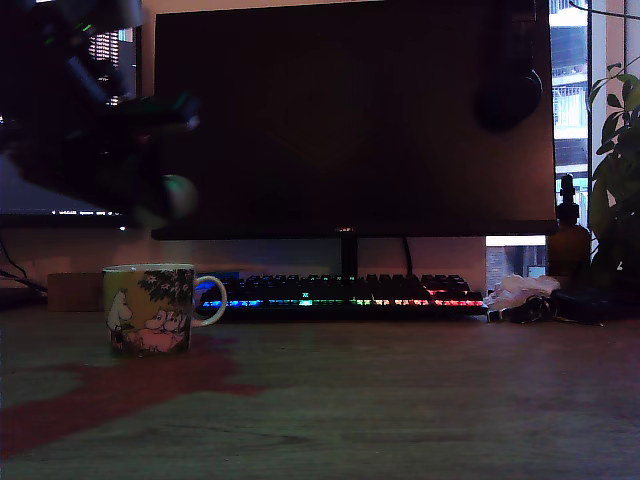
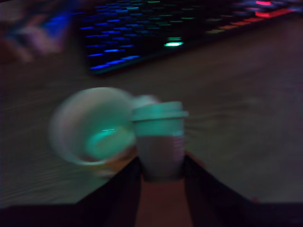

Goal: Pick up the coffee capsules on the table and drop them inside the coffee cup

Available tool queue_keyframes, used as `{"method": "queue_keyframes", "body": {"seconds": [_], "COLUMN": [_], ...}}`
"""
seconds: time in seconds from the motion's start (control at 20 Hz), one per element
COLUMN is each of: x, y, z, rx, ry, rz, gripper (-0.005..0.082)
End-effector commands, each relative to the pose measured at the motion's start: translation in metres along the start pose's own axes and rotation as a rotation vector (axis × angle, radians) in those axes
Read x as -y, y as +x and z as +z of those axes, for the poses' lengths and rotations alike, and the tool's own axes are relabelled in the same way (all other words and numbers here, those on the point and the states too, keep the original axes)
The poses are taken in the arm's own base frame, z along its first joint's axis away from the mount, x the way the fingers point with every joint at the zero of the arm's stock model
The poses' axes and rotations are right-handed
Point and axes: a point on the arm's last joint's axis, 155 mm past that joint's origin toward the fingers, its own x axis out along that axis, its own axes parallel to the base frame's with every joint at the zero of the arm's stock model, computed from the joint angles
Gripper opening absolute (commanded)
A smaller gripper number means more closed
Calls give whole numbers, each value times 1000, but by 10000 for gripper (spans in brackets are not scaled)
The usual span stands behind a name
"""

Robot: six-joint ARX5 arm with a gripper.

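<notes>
The coffee cup (image 1: 149, 309) stands on the wood-grain table (image 1: 400, 400) at the exterior view's left, its handle toward the keyboard. High above it my gripper (image 1: 170, 195) is a dark blur with a pale coffee capsule (image 1: 178, 193) at its tip. In the wrist view the gripper (image 2: 161, 165) is shut on that coffee capsule (image 2: 158, 142), flanged rim pointing away from the wrist. The cup's open mouth (image 2: 92, 125) lies just beside the capsule, below it. The wrist view is motion-blurred.
A lit rainbow keyboard (image 1: 340, 294) runs behind the cup under a dark monitor (image 1: 350, 115). A dark brown bottle (image 1: 568, 240), crumpled white stuff (image 1: 520, 292) and a plant (image 1: 618, 170) sit at the exterior view's right. A reddish patch (image 1: 120, 385) lies on the table.
</notes>
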Motion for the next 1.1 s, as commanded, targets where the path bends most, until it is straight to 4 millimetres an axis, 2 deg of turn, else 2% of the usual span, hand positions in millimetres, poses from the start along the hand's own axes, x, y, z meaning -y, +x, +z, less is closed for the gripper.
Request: {"method": "queue_keyframes", "body": {"seconds": [0.0,0.3,0.5,1.05], "x": [-9,-41,-50,-46], "y": [1,3,6,40], "z": [8,27,35,30], "rx": [25,89,118,88], "ry": [-11,-52,-74,-24], "rz": [20,69,61,40], "gripper": [127,127,127,127]}}
